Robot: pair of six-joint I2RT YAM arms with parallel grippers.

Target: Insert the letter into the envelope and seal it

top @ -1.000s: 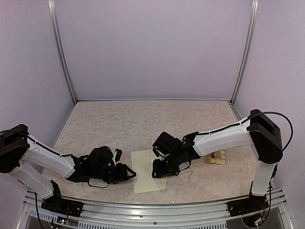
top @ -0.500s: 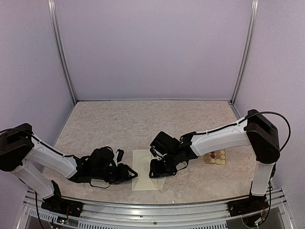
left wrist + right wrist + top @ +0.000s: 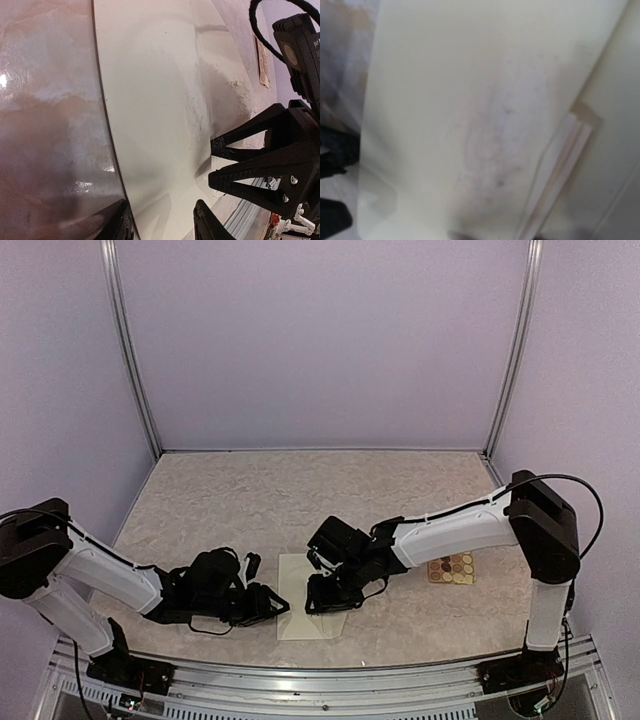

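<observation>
The cream envelope (image 3: 298,612) lies flat near the table's front edge and fills the left wrist view (image 3: 155,100). My left gripper (image 3: 276,606) is low at its left edge, open; one fingertip (image 3: 119,224) is on the table and the other over the paper. My right gripper (image 3: 322,596) presses down on the envelope's right part. Its fingertips (image 3: 216,145) stand a little apart in the left wrist view. In the blurred right wrist view, a thin pinkish layered paper edge (image 3: 560,165), apparently the letter, shows beside the cream sheet (image 3: 470,100). The top view does not show the letter.
A small tan sheet of round brown stickers (image 3: 451,568) lies to the right, under the right forearm. The metal front rail (image 3: 320,680) runs just below the envelope. Purple walls close the back and sides.
My right gripper has slid leftward across the envelope. The left gripper edged a little to the right at the envelope's left edge, its jaws slightly narrower.
</observation>
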